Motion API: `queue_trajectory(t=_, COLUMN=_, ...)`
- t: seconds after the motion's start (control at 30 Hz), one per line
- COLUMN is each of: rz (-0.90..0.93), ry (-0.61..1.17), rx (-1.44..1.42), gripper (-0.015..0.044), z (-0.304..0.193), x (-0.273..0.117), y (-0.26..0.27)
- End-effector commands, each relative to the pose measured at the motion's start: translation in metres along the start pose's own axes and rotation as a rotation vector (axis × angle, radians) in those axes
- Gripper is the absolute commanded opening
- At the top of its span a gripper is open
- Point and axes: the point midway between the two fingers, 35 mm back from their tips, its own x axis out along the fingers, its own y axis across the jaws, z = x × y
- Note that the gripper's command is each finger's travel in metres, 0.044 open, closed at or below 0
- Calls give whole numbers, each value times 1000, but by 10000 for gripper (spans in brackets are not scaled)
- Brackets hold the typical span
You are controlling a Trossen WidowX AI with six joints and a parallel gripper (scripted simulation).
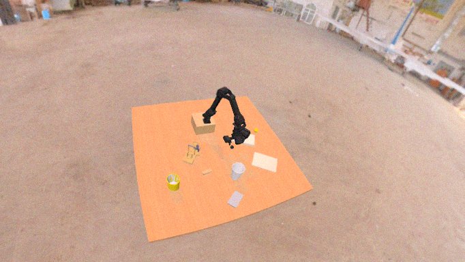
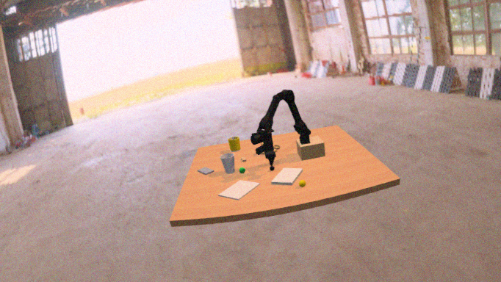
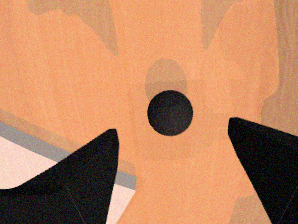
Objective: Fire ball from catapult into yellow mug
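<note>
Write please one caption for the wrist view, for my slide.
Open pincer above the table, with the black ball between its fingertips in view, not gripped.

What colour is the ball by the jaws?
Black; the ball shows best in the wrist view.
</note>
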Motion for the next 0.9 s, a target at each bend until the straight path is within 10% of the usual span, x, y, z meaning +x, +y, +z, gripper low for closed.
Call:
queue_trajectory(t=0.0, rz=-7, ry=9, rx=6, gripper=300, z=-2, x=8, y=-1)
queue_trajectory(t=0.67, rz=-7, ry=9, rx=6, gripper=300, z=-3, x=38, y=-2)
queue_trajectory(t=0.87, rz=-7, ry=9, rx=6, gripper=162, z=-3, x=38, y=-2)
